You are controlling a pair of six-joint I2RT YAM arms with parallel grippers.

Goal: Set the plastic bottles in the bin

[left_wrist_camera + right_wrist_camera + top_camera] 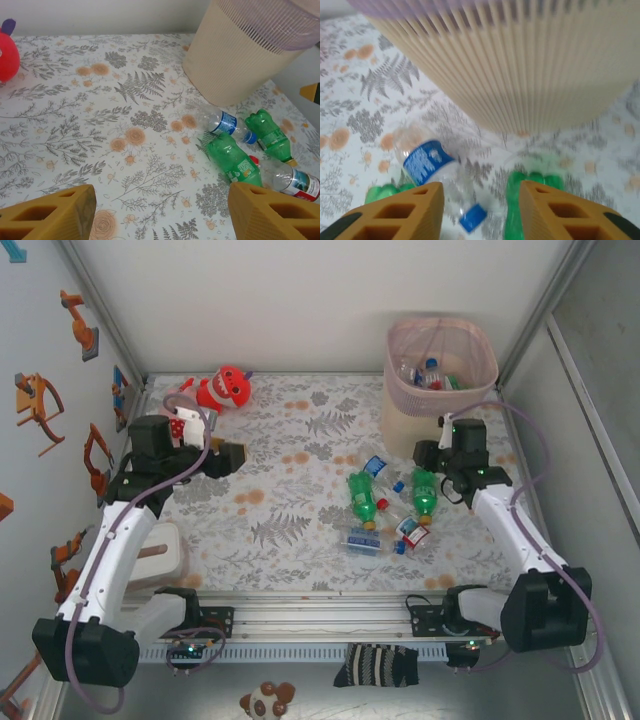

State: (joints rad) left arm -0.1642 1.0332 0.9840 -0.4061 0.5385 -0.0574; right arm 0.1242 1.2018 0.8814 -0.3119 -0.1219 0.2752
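Several plastic bottles lie in a cluster right of centre: two green ones [363,497] [424,492], two clear ones with blue labels and a clear one with a red cap [412,533]. More bottles rest inside the bin [415,425], which stands at the far right with its pink mesh rim up. My right gripper [432,452] hovers open by the bin's base, above a blue-labelled bottle [427,160] and a green bottle [535,175], holding nothing. The bin's ribbed wall [520,65] is close ahead of it. My left gripper [232,458] is open and empty over bare cloth, left of the bottles [232,157].
A red plush toy [225,388] sits at the far left corner. A white block [165,550] lies by the left arm's base. A striped sock [375,665] and a small plush [268,700] lie below the table's near edge. Enclosure walls close in the sides.
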